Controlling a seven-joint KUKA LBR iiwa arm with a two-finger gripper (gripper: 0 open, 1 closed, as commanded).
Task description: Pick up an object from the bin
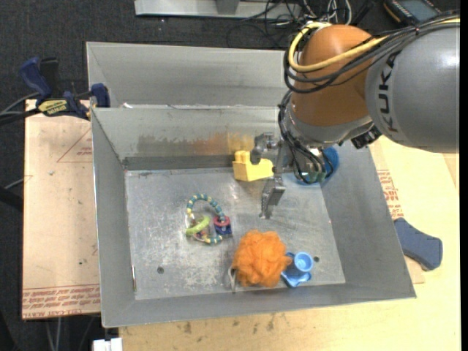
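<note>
Presently, over bare floor of the bin (161, 247) hangs the gripper (269, 190); jaw state cannot be told. Orange fluffy ball (259, 258) lies nearside of the jaws, yellow block (251, 169) just beside them. Risk: descending here, jaws close on nothing.

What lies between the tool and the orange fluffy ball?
Only bare bin floor between the tool and the orange fluffy ball, per the camera view.

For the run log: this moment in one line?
tool: over bin floor | nearest: yellow block, by back wall | also: orange fluffy ball, front
</note>
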